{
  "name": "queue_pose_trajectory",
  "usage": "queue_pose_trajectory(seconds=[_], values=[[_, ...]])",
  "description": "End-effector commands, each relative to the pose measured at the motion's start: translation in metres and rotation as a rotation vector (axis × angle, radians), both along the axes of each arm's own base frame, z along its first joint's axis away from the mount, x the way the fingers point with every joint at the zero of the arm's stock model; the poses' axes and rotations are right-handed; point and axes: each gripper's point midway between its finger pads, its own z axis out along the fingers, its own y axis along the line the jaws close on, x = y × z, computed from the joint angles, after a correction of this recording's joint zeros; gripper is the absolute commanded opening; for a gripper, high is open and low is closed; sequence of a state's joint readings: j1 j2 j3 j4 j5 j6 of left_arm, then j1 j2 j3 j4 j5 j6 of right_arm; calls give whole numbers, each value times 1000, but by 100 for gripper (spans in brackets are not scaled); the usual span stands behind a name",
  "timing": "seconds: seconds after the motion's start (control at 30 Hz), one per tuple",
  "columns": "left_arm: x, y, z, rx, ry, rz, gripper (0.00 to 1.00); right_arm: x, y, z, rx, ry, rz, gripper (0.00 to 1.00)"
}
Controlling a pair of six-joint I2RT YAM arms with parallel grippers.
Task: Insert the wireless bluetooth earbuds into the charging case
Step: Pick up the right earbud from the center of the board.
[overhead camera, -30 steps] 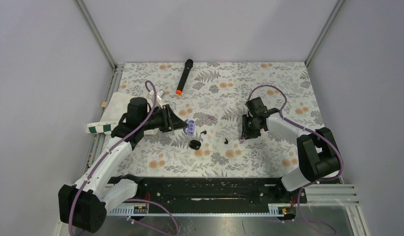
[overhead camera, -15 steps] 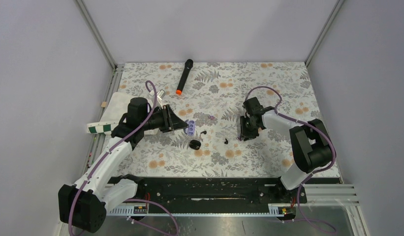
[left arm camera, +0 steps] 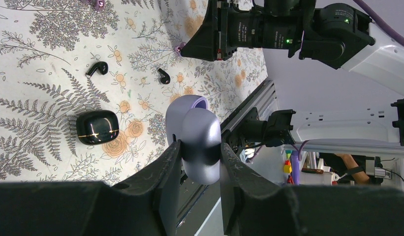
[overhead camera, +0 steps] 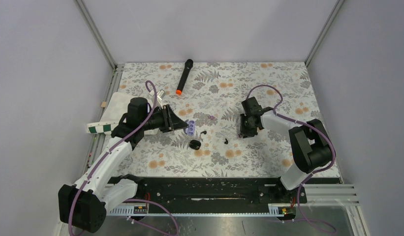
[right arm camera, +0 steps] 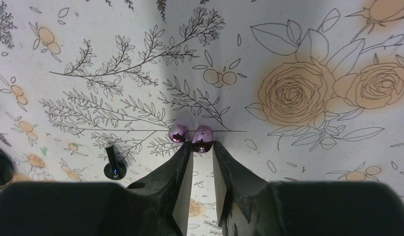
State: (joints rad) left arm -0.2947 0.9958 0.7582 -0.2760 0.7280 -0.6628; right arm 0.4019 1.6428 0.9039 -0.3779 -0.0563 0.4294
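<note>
The glossy black charging case lies shut on the floral mat, and it shows in the left wrist view. Two black earbuds lie loose, one just beyond the case and one to its right; the left wrist view shows both, the right wrist view one. My left gripper is shut on a lilac earbud case, held above the mat. My right gripper is down on the mat, its tips pinching a small shiny purple earbud.
A second purple bud part lies touching the pinched one. Another purple earbud lies mid-mat. A black microphone with an orange end lies at the back. A white box with a green checked strip sits at the left edge.
My right gripper has shifted slightly left and farther back along the mat. The left arm, the black case and the black earbuds have not moved.
</note>
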Motion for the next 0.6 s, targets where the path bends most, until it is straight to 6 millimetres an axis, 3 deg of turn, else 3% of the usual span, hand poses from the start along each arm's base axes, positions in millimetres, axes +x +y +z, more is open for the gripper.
queue_pose_trajectory(seconds=[0.0,0.33,0.5,0.57], values=[[4,-2,16,-22,-80,-4,0,10,-12,2,-107,-72,-51,28],[4,-2,17,-23,-81,-3,0,8,-22,-11,-209,-136,-137,28],[4,-2,18,-25,-81,-6,0,13,-21,-14,-197,-175,-152,9],[3,-2,18,-19,-81,-6,0,14,-19,-12,-191,-176,-134,6]])
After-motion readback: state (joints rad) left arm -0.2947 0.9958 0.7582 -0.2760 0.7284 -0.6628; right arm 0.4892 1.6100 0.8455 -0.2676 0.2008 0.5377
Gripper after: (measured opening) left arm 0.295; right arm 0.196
